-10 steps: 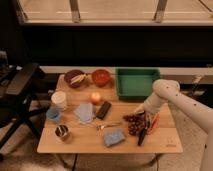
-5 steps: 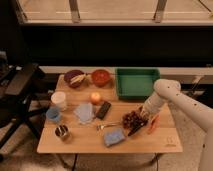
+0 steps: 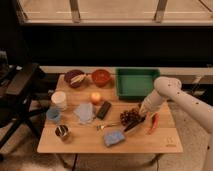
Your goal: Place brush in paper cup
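Brush (image 3: 134, 125) lies beside grapes (image 3: 129, 117), upper end hidden under the tool (image 3: 143, 114).

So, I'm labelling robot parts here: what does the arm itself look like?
The arm is off-white, with smooth rounded shells and a bulbous joint. No cables or markings show. Its gripper is low beside the dark grapes, on the right side of the table.

No text, label, brand or number can be read; a small dark mark (image 3: 170, 145) stands on the surface (image 3: 75, 145), nearer the camera than the gripper (image 3: 142, 115), illegible; the gripper hangs low beside the grapes (image 3: 129, 117).
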### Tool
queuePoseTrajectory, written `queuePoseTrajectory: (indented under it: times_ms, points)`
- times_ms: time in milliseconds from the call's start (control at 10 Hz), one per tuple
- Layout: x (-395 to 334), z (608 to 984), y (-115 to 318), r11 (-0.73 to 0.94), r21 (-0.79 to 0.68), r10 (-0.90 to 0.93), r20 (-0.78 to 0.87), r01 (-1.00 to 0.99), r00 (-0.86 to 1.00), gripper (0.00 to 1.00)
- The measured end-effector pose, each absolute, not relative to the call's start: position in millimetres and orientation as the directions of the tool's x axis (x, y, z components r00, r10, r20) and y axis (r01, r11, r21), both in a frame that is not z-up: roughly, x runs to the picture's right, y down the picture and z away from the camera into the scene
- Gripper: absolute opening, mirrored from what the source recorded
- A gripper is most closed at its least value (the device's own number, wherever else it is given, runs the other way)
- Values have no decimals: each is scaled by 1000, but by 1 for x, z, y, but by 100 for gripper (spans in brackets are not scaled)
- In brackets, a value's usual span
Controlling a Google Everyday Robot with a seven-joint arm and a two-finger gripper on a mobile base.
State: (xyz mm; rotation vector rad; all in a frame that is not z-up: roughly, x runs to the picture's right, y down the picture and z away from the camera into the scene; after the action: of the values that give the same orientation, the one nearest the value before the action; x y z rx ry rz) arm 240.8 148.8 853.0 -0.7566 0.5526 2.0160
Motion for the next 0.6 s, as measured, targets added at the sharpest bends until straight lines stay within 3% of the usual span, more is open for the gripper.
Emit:
queuePoseTrajectory:
  times_ms: [400,600]
  points:
    - [217,795,78,-474,-52,696,-634,-879,-338,0]
    - [215,791,75,-468,-61,700,-634,-881,-328,0]
